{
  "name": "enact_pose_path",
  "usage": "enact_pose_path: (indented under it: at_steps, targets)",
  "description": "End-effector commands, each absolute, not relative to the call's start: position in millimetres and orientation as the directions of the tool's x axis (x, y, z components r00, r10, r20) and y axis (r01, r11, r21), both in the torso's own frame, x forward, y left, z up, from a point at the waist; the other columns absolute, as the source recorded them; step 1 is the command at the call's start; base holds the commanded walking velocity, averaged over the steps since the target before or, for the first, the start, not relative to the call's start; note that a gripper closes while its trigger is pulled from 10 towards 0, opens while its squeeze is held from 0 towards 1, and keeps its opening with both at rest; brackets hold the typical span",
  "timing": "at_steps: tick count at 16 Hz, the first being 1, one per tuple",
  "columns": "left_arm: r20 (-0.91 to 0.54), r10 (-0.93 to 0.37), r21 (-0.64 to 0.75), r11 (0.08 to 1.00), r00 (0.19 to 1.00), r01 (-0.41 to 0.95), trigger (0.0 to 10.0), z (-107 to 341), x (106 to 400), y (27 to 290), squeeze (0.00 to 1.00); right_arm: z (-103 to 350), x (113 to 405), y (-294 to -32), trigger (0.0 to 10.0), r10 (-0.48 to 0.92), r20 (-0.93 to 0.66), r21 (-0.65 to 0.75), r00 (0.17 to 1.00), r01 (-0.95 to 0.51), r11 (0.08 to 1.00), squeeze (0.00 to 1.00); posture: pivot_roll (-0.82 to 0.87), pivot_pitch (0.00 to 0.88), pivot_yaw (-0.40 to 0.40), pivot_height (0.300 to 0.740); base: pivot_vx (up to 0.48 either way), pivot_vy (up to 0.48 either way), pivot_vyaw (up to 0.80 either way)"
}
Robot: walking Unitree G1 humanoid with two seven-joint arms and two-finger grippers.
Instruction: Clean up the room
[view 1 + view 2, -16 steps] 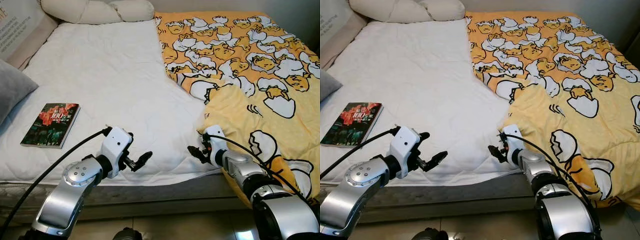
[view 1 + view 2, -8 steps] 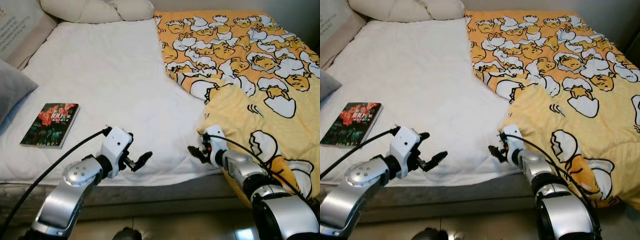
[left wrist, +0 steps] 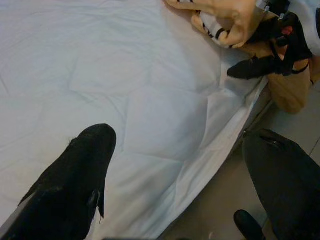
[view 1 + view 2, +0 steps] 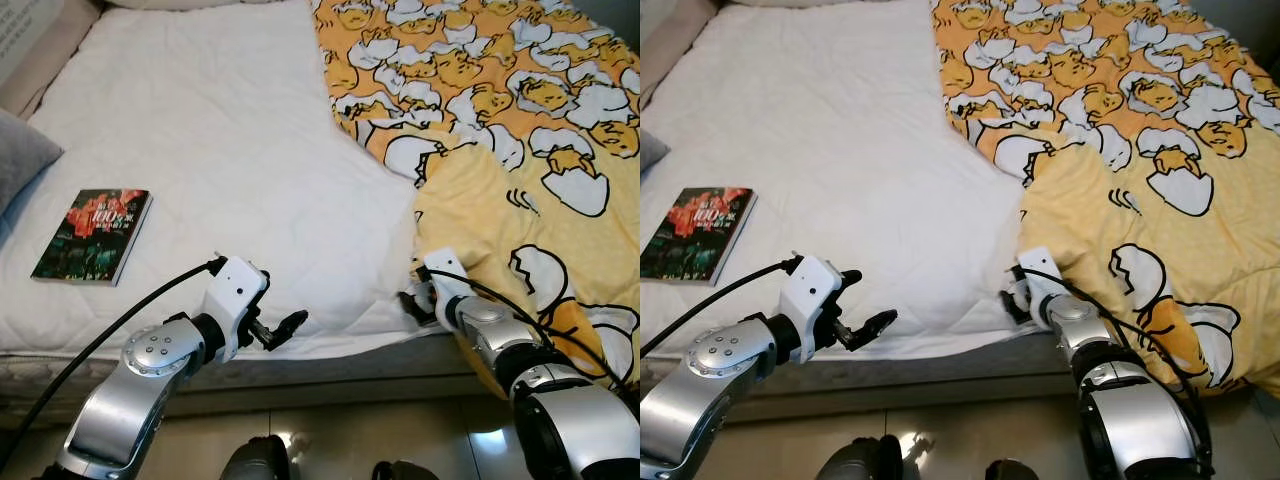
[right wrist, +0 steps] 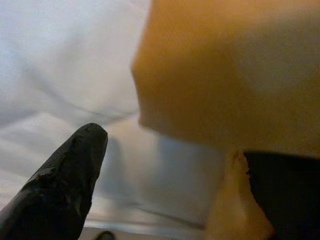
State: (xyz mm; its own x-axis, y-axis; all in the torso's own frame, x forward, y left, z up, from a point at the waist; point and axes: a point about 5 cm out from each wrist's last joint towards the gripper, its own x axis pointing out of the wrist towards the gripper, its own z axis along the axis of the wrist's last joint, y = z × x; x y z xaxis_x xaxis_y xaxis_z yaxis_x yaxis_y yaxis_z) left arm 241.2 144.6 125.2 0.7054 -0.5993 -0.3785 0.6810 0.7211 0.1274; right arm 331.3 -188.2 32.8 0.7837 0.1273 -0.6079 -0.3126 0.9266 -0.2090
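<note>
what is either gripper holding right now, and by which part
Nothing is held. The left gripper hangs open over the bed's front edge. The right gripper is open at the yellow blanket's lower left edge, one finger each side, not yet closed.

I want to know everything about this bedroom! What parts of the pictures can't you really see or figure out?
- Book: the small print on its cover is too tiny to read in the eye views.
- Grey pillow: cut off by the left edge of the left eye view.
- Right gripper: its fingertips are tucked against the yellow blanket edge; the right wrist view is blurred, so whether cloth is pinched is unclear.
- Under the blanket: hidden by the cloth.
</note>
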Motion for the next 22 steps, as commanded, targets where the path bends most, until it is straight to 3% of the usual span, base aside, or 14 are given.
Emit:
enact_pose_path:
  at_steps: [1,2,3,4,9,10,11,22]
  targets:
    - [-0.383,-0.61,0.122,0.711,0.694,0.692,10.0,125.5,236.9,142.6,1.0,30.5,327.9,-201.3,10.0,0.06,-0.618,-0.257,0.784,-0.273,0.927,1.0,0.08,0.172,0.029,0.74,0.0,0.0,0.0]
    - [-0.385,-0.611,0.12,0.71,0.692,0.693,10.0,124.7,235.6,141.8,1.0,33.0,328.8,-208.0,10.0,0.027,-0.609,-0.279,0.793,-0.247,0.928,1.0,0.08,0.175,0.027,0.74,0.0,0.0,0.0]
    - [-0.387,-0.611,0.118,0.71,0.691,0.694,10.0,124.1,234.9,140.7,1.0,35.3,329.3,-215.1,10.0,0.0,-0.605,-0.294,0.796,-0.223,0.93,0.78,0.08,0.18,0.025,0.74,0.0,0.0,0.0]
    - [-0.387,-0.609,0.116,0.712,0.692,0.692,10.0,124.1,235.3,139.4,1.0,37.9,329.5,-223.1,10.0,-0.026,-0.604,-0.318,0.797,-0.21,0.925,0.0,0.08,0.18,0.025,0.74,0.0,0.0,0.0]
    - [-0.385,-0.609,0.113,0.715,0.694,0.69,10.0,124.3,236.5,137.6,1.0,37.8,327.7,-230.9,10.0,-0.071,-0.6,-0.341,0.797,-0.174,0.924,0.0,0.08,0.19,0.03,0.74,0.0,0.0,0.0]
    - [-0.383,-0.609,0.113,0.715,0.694,0.69,10.0,125.1,236.8,138.5,1.0,36.8,326.8,-231.6,8.8,-0.074,-0.601,-0.306,0.796,-0.143,0.941,0.0,0.08,0.193,0.031,0.74,0.0,0.0,0.0]
    - [-0.382,-0.611,0.112,0.714,0.694,0.691,10.0,125.7,237.0,138.6,1.0,36.0,326.1,-231.8,0.0,-0.077,-0.605,-0.301,0.792,-0.138,0.944,0.0,0.08,0.194,0.031,0.74,0.0,0.0,0.0]
    - [-0.372,-0.615,0.112,0.713,0.695,0.692,10.0,128.8,240.0,135.6,1.0,33.6,322.8,-237.9,0.0,-0.125,-0.62,-0.282,0.774,-0.071,0.957,0.0,0.08,0.186,0.029,0.74,0.0,0.0,0.0]
